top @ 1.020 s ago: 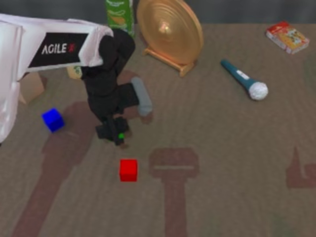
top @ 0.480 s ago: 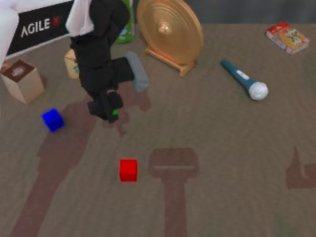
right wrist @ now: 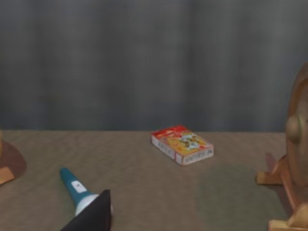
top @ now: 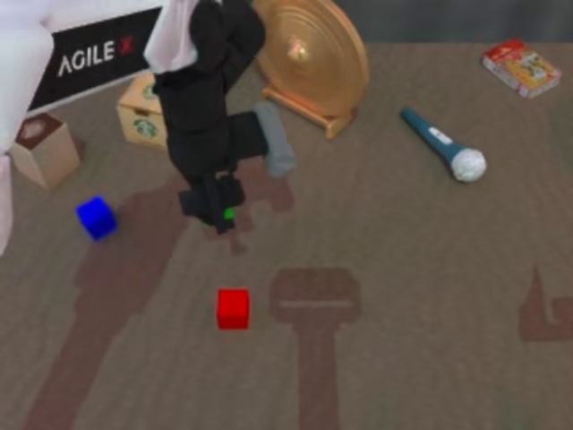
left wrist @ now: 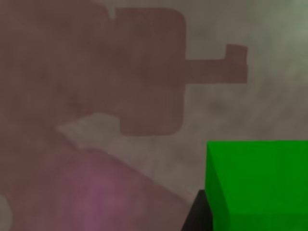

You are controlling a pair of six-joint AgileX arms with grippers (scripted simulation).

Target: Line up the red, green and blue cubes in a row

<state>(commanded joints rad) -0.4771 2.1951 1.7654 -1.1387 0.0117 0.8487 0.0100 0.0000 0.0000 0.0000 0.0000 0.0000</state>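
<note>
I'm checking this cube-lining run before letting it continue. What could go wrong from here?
The left tool carries the green cube above the table; only a sliver shows from above, so a loose grip might drop it. Set down carelessly, it could nudge the red cube. The blue cube sits apart, leaving the row unfinished.

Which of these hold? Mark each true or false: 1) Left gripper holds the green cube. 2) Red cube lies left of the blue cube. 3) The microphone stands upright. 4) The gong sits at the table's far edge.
1) True: the left gripper carries the green cube.
2) False: the red cube lies right of the blue cube.
3) False: the microphone lies flat.
4) True: the gong stands there.
</note>
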